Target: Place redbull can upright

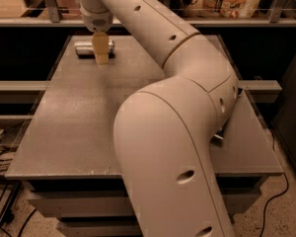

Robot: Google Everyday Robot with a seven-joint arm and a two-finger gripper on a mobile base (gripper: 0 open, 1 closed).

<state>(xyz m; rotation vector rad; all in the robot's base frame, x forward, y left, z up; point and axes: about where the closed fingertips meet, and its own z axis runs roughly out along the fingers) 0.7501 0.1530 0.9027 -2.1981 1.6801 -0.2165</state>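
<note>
The redbull can (84, 49) lies on its side at the far left of the grey table (74, 112), its silver end pointing left. My gripper (101, 54) hangs from the arm directly in front of the can's right half and partly covers it. The tan fingers (100, 46) point down toward the table surface beside the can. The green can is hidden behind my arm.
My big white arm (177, 132) fills the middle and right of the view and hides the chip bag and the green can. A shelf with a metal rail (49, 4) runs behind the table. Cables (2, 147) lie on the floor at left.
</note>
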